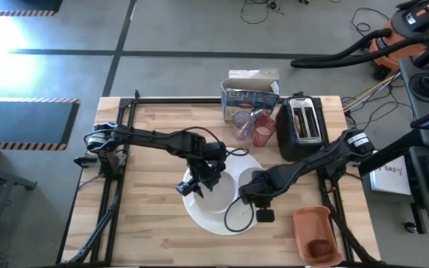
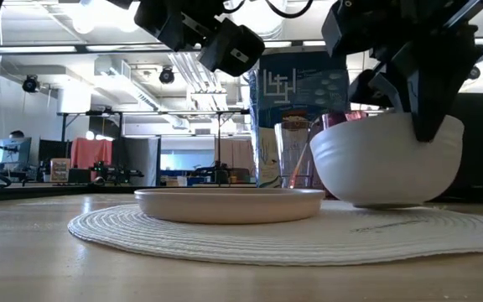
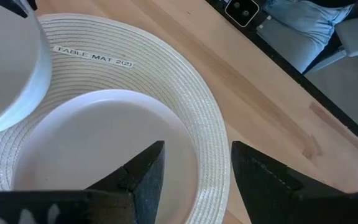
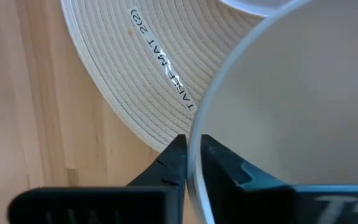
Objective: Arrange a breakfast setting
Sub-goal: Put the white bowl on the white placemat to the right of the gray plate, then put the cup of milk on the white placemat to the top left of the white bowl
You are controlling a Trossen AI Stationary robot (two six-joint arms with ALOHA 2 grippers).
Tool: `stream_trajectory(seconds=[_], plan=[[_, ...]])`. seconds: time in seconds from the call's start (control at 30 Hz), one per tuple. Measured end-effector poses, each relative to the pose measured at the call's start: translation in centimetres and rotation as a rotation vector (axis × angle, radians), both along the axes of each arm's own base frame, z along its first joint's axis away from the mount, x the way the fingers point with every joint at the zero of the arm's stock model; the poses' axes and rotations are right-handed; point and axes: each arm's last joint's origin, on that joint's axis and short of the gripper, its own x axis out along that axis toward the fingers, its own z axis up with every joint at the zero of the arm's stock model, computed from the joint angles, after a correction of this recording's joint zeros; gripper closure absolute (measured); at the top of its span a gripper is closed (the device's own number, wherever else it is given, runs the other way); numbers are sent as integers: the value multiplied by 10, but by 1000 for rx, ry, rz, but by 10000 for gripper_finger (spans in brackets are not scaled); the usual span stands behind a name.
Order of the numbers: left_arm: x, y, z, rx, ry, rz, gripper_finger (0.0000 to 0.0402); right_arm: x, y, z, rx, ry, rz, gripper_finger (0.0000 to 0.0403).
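Right gripper [image 4: 191, 165]: jaws are closed thin on the rim of the small white bowl [image 2: 386, 159], one finger inside and one outside. The bowl is seen resting on the woven placemat [image 2: 309, 233], at 3 o'clock of the large white plate [image 2: 229, 203] in the low view. Left gripper [image 3: 194, 177]: jaws are parted and empty, held above the plate's edge. The pink cup [image 1: 263, 132] is noted at 12 o'clock on the desk [image 1: 155, 231], beside the toaster [image 1: 302, 126].

One white plate [image 1: 213, 195], one white bowl [image 2: 386, 159] and one woven table mat [image 2: 309, 231] are seen. Two translucent cups [image 1: 253, 126], one black toaster [image 1: 304, 128], one carton [image 1: 250, 91] and one orange tray [image 1: 315, 232] are counted.
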Motion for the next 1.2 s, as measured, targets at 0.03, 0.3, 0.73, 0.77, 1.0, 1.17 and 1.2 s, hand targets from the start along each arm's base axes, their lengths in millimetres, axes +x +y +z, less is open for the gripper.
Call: stream_trajectory(seconds=[0.03,0.3,0.73,0.77,1.0,1.17,1.2], plan=[[0,0,0,0,0,0,232,0,0,1,2,-3,0,354],[0,0,0,-1,2,3,232,0,0,12,2,15,1,272],[-4,15,5,-9,4,35,232,3,-17,93,-359,-79,-89,236],[-5,18,5,-24,9,31,232,2,-21,95,-396,-93,-105,236],[-13,40,-4,-77,23,1,232,2,-71,105,-459,-89,-166,228],[-19,62,-6,-64,17,6,233,3,-113,107,-471,-58,-222,227],[-19,65,-6,-67,21,15,234,3,-120,107,-471,-53,-232,227]])
